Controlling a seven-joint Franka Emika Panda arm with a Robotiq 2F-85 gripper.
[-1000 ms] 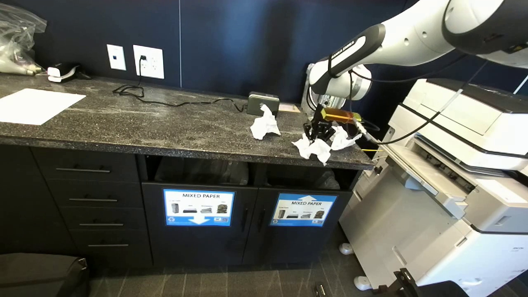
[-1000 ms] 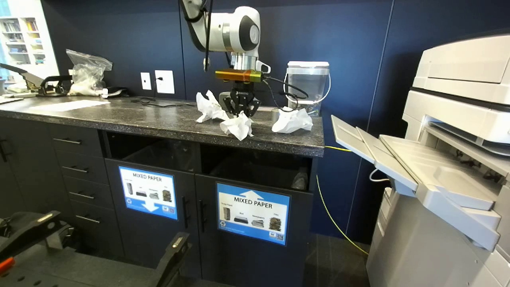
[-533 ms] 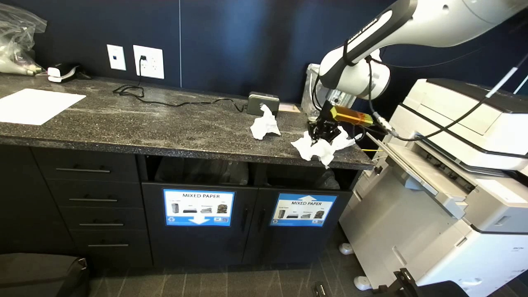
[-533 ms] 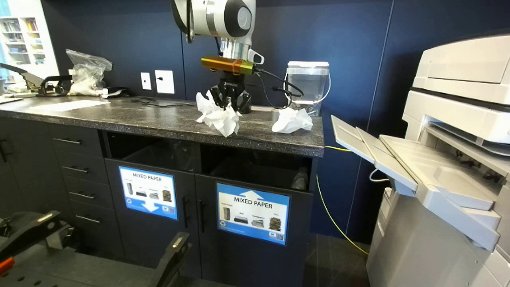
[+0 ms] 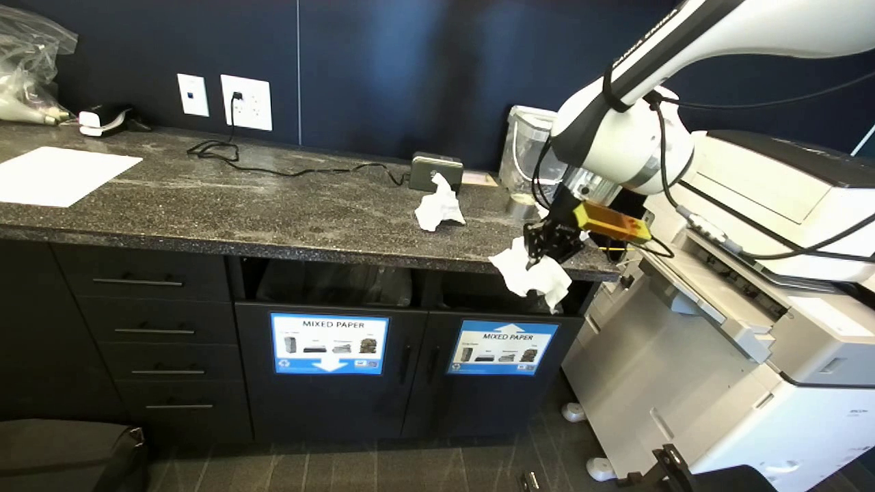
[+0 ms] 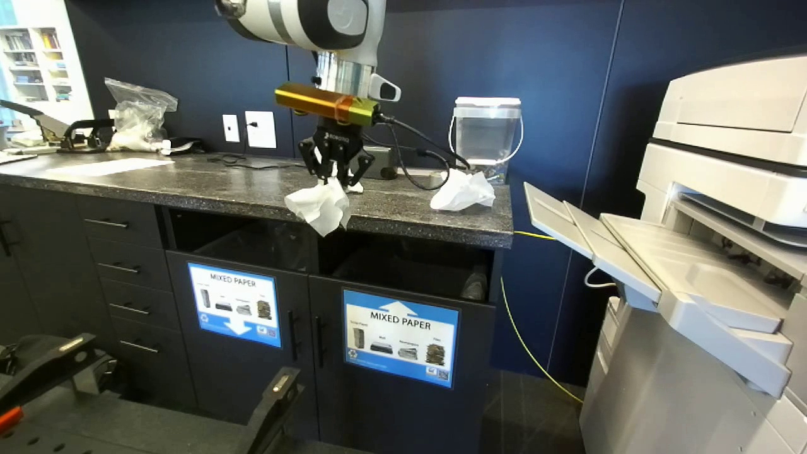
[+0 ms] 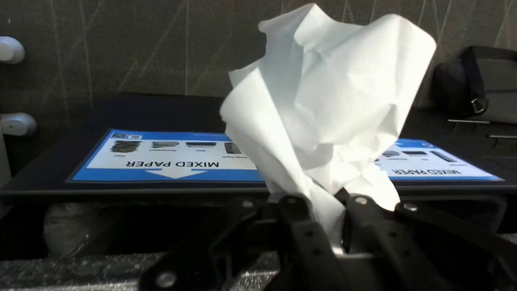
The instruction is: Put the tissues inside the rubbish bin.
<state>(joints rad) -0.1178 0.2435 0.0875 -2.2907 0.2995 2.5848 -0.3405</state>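
Each tissue (image 7: 343, 89) looks like matt, creased paper, the counter (image 5: 307, 212) speckled stone, the bucket (image 6: 485, 127) clear plastic.

Both exterior views are bright, and the dark blue wall (image 5: 403, 68) carries a soft, hazy sheen. The sheet of paper (image 5: 65, 176) is bleached nearly featureless. Deep shadow fills the bin openings (image 6: 403, 255), so their contents are hard to make out with any confidence. In the wrist view the tissue (image 7: 351, 93) shines white (its folds shade to cool grey), while the dark gripper (image 7: 326, 202) along the lower edge is blurred and out of focus.
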